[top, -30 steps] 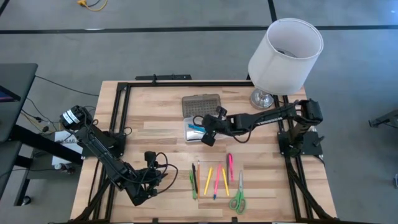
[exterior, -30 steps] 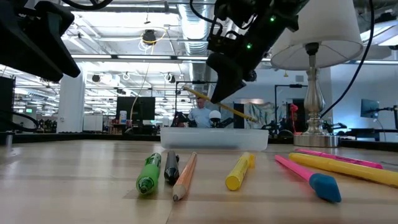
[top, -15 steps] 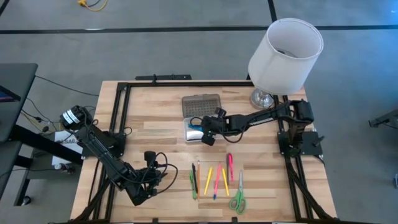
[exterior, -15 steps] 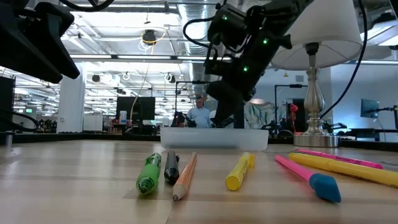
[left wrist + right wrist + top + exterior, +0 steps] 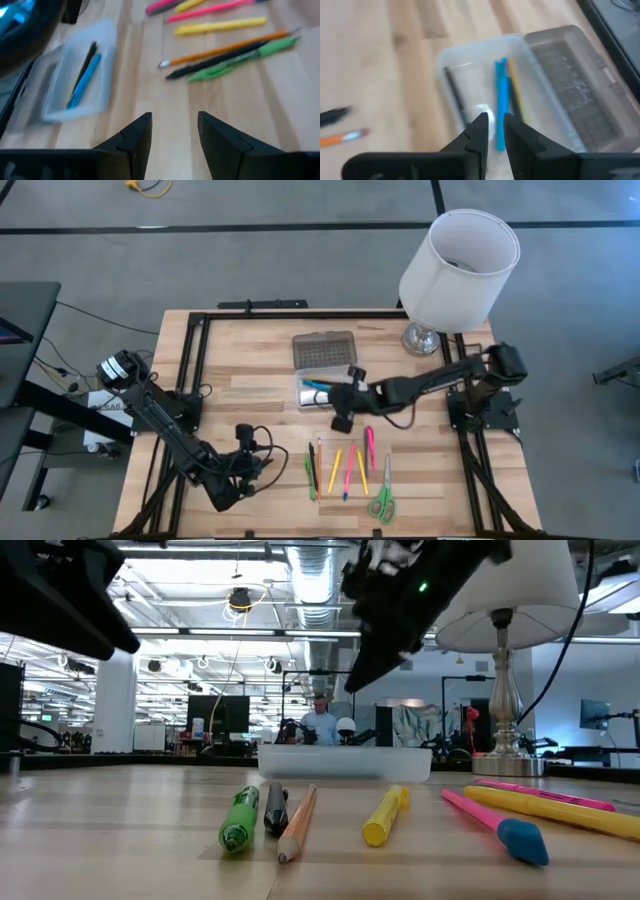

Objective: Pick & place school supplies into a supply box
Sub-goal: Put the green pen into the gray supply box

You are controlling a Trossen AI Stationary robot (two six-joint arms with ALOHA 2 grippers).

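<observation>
While the right end effector (image 5: 341, 420) hangs empty, fingers slightly apart, beside the supply box (image 5: 322, 392), align it lengthwise over the next pencil (image 5: 335, 469).

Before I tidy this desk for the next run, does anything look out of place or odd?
One thing: a large white lamp stands on the table's far right corner, an odd neighbour for pens. Otherwise nothing stands out: the clear box sits flat with its lid open, and the remaining pens and scissors lie in a neat row.
</observation>
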